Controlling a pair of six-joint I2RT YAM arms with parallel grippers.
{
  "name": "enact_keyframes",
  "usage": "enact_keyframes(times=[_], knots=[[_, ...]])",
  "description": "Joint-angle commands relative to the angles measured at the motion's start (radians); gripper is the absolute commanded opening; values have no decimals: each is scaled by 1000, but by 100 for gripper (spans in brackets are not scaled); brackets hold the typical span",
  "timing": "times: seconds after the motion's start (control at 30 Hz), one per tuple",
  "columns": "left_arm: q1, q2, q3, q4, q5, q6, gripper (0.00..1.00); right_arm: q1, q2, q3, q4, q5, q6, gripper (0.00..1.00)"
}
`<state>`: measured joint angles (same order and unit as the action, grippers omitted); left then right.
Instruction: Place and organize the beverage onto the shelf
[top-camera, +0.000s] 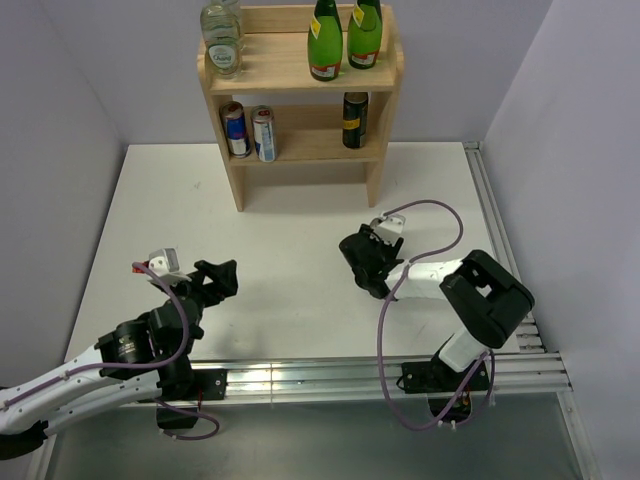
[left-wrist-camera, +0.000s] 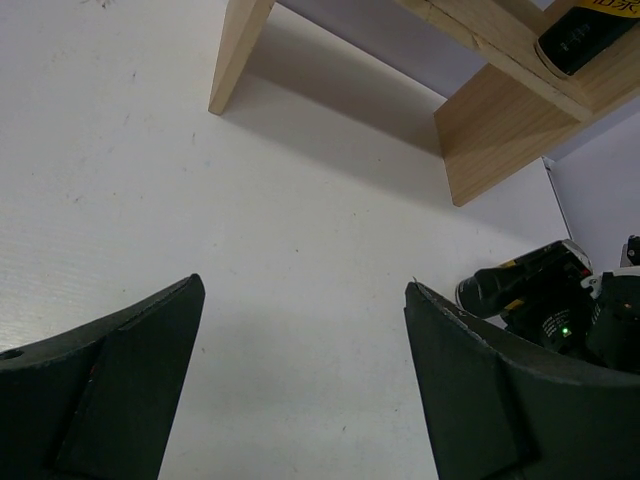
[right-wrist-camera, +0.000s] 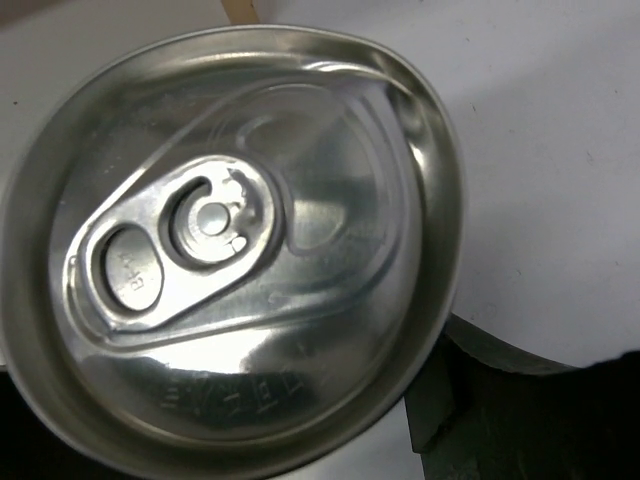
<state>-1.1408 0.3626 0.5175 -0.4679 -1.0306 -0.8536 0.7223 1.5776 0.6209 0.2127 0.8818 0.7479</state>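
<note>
White table (top-camera: 300, 215) with a wooden shelf (top-camera: 275, 70) standing at its far edge. Right gripper (top-camera: 365, 262), in front of the shelf's right side, is at a silver-topped can (right-wrist-camera: 230, 250), seen end-on between its fingers (right-wrist-camera: 480, 395); whether they grip it yet is unclear. Left gripper (left-wrist-camera: 300, 290) is spread wide and empty above the table's near left. Top tier: two green bottles (top-camera: 325, 45) and two clear bottles (top-camera: 221, 42). Middle tier: two cans (top-camera: 250, 132) at left, a dark can (top-camera: 355, 120) at right.

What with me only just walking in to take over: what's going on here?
The right arm's fingers are at a silver-topped can in front of the shelf; whether they grip it yet is unclear. The left arm's fingers are open and empty. The shelf already holds bottles on its top tier and three cans on the middle one.
</note>
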Motion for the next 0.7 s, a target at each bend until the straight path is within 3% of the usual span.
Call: enact_keyframes(times=[0.0,0.03,0.07,0.43,0.67], knots=[[-5,-14,-7,32,14,19,88,-14,30,23,63,-17,-13,14],[-5,-16,-7,31,14,19,88,-14,35,34,59,-20,-15,1],[-5,-16,-7,29,12,19,88,-14,30,42,41,-20,-15,0],[-5,-7,-5,31,6,18,88,55,-149,239,-105,-29,-116,0],[-5,-19,-8,31,6,18,88,83,-143,443,-141,-46,-214,0]])
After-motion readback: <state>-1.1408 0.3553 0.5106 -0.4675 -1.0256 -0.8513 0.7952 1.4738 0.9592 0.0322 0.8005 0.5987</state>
